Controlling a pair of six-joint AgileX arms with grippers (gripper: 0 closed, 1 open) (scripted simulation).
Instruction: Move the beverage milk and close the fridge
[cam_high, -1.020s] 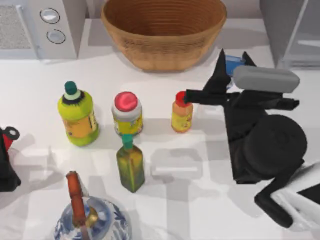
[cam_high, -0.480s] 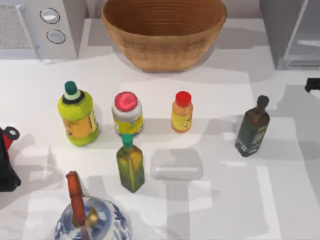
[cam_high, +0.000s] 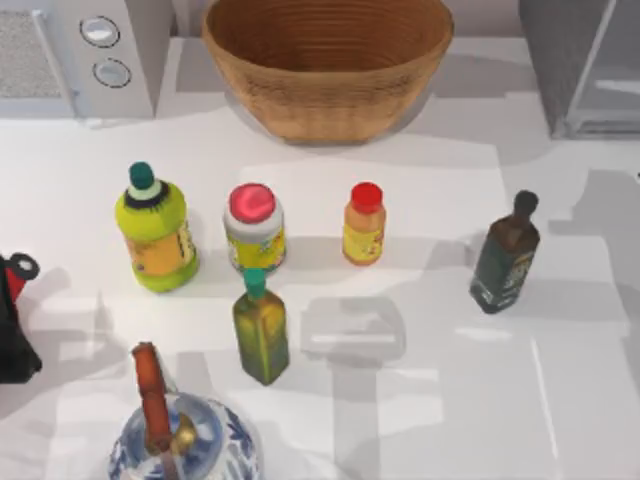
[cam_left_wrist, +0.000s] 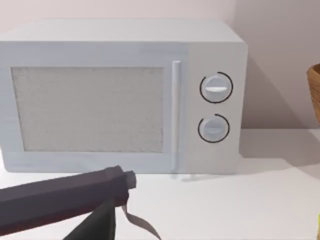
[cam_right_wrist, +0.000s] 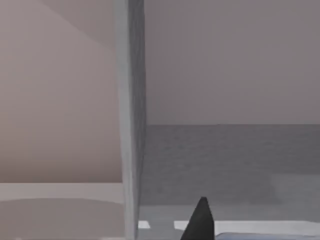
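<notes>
Change since the earlier frames: a second ago my right arm lay across the table's (cam_high: 450, 400) right side with a blue carton at its gripper, close to the fridge (cam_high: 585, 70). Half a second ago only a black tip remained at the right edge. That side of the table is now uncovered, and the dark bottle (cam_high: 505, 255) the arm had hidden stands in the open, upright, well apart from the orange bottle (cam_high: 363, 225).

Nothing else has shifted: basket (cam_high: 325, 70), microwave (cam_high: 100, 50), yellow-green bottle (cam_high: 155, 235), red-lidded jar (cam_high: 254, 230), green bottle (cam_high: 261, 325) and teapot (cam_high: 185, 445) stand as before.

Right arm: the wrist view faces a pale upright frame edge of the fridge (cam_right_wrist: 131, 125), with a grey recess beside it. One dark tip of the right gripper (cam_right_wrist: 200, 222) points toward that recess. I cannot tell whether this gripper is open, closed or holding anything. A pale strip lies just beside the tip; I cannot tell whether it is the milk, so I cannot place the milk.

Left arm (cam_high: 12, 330): parked at the table's left edge, unchanged. The left gripper (cam_left_wrist: 107, 200) is level and aimed at the microwave's (cam_left_wrist: 125, 95) front, apart from it. I cannot tell its state either.

Fridge: at the table's far right corner, pale door panel toward the right edge.
</notes>
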